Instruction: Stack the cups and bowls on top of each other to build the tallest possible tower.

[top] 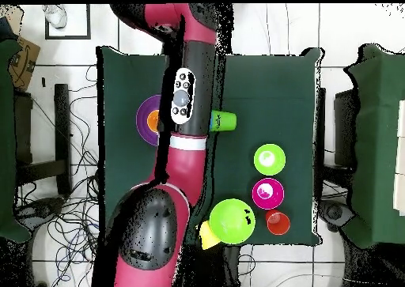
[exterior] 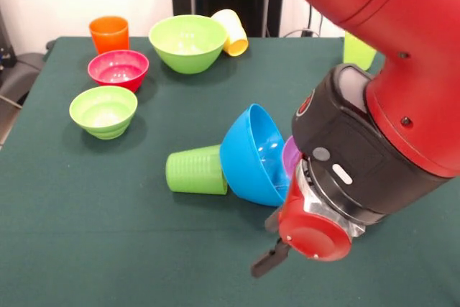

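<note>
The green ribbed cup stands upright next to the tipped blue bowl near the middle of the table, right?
Not quite. The green ribbed cup lies on its side, not upright. It does sit next to the tipped blue bowl near the middle of the table. The front view shows this.

Arm (exterior: 402, 55): red and black, reaching low over the table.
Wrist (exterior: 338, 156): black, angled downward.
Gripper (exterior: 272, 257): dark fingertip visible; opening indiscernible.

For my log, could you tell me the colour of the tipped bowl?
Blue bowl, clearest in front view.
</note>
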### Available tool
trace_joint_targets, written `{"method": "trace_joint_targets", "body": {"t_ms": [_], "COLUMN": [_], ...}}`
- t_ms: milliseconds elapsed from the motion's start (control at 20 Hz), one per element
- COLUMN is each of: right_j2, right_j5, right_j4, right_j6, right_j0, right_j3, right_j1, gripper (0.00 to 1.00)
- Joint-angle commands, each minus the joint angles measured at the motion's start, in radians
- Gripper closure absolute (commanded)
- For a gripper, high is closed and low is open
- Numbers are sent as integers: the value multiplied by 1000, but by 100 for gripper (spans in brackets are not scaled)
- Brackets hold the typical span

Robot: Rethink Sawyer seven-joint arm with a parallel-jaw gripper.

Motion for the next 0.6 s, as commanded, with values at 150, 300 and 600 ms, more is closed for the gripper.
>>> {"method": "trace_joint_targets", "body": {"t_ms": [150,300,600], "right_j2": [324,346,363], "right_j5": [229,209,211], "right_j4": [-409,-462,-528], "right_j6": [-175,-207,-242], "right_j0": [-32,-42,-53], "right_j3": [118,130,152], "right_j1": [33,40,47], "gripper": [0,0,0]}}
